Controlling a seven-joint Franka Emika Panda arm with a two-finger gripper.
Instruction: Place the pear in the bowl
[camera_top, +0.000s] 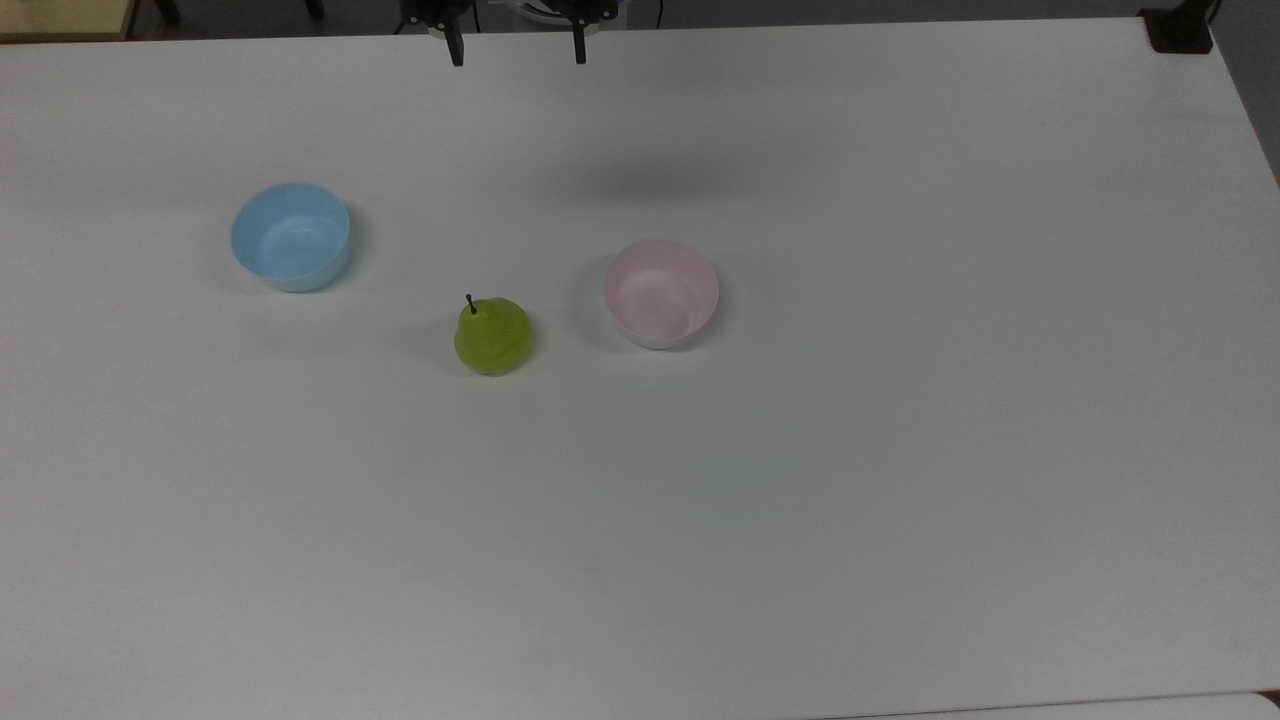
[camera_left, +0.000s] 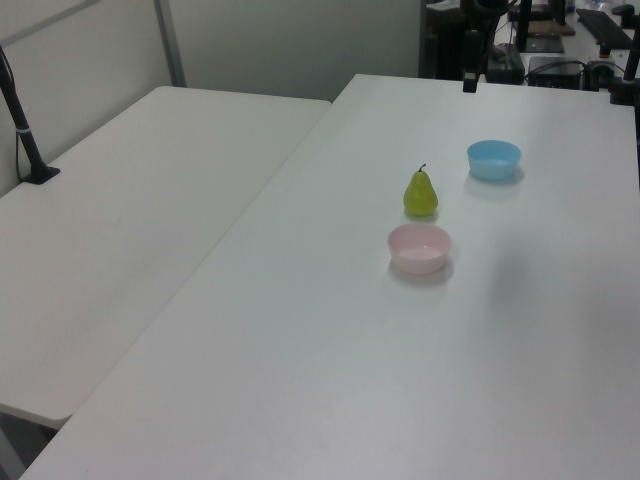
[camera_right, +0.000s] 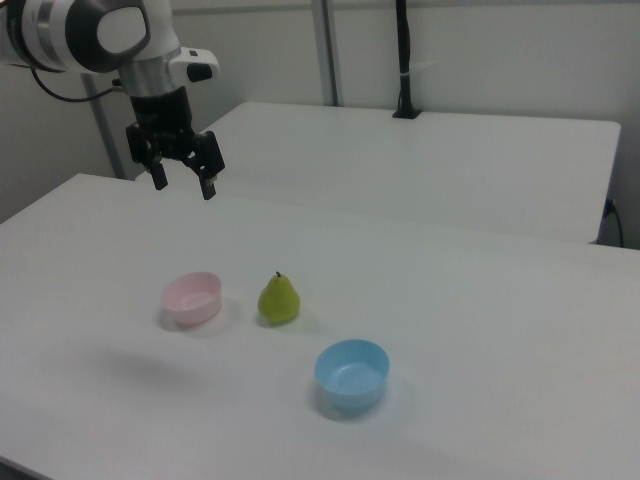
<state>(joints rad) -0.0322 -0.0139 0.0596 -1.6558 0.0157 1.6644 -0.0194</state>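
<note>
A yellow-green pear (camera_top: 493, 337) (camera_left: 421, 194) (camera_right: 279, 298) with a short dark stem stands upright on the white table. Just to the top view's right of it sits the pale pink bowl (camera_top: 661, 293) (camera_left: 420, 248) (camera_right: 192, 298), empty and a small gap away from the fruit. My gripper (camera_top: 518, 55) (camera_right: 183, 187) hangs high over the table's far edge in the top view, well away from both. It is open, its dark fingers spread wide with nothing between them.
A light blue bowl (camera_top: 291, 236) (camera_left: 494, 159) (camera_right: 351, 373) of the same size sits empty on the pear's other side. A second white table (camera_left: 150, 180) adjoins this one. A black clamp base (camera_top: 1180, 30) sits at the top view's far right corner.
</note>
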